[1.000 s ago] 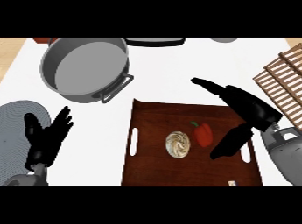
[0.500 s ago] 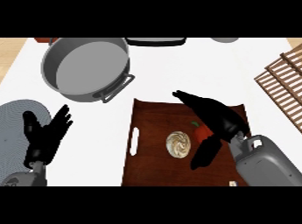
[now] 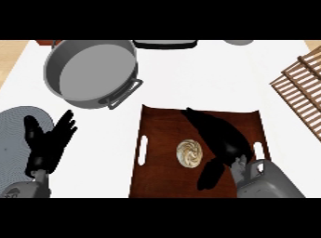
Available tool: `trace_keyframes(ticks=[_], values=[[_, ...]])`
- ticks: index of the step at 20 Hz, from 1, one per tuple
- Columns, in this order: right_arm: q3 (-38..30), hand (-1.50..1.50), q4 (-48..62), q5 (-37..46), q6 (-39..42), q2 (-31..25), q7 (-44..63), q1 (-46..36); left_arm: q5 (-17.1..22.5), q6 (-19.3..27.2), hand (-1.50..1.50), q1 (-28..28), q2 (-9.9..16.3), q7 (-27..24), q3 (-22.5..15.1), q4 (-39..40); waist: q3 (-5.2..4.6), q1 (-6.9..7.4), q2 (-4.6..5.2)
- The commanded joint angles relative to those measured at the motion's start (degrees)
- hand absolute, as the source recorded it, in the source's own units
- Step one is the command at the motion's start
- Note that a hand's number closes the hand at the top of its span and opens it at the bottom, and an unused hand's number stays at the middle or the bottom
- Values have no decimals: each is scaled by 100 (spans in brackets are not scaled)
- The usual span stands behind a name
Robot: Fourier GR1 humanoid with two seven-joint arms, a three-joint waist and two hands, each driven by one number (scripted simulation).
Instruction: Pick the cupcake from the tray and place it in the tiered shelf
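A cupcake (image 3: 190, 153) with a swirled pale top sits in the middle of the dark brown tray (image 3: 164, 126). My right hand (image 3: 221, 137) is over the tray just right of the cupcake, open, its fingers pointing up-left past the cake and its thumb hanging below. Nothing is held in it. The wooden slatted tiered shelf (image 3: 308, 93) stands at the right edge. At the left my left hand (image 3: 50, 143) rests open with fingers up, over a grey round mat (image 3: 5, 132).
A large grey pot (image 3: 90, 69) with handles stands behind the tray to the left. A dark flat object (image 3: 164, 44) and a grey bowl (image 3: 240, 42) lie along the counter's far edge, a red object (image 3: 50, 42) at its far left.
My right hand has moved left from beside the shelf to over the tray, close to the cupcake. It now covers the small red item that lay right of the cupcake. The left hand is still.
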Motion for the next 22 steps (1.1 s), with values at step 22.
trace_keyframes(ticks=[22], values=[[-456, -150, 1456, 2445, -440, 1142, -1127, 278, -260, -625, 0, 272, -161, 4, 574, -174, -1, 6, 2]])
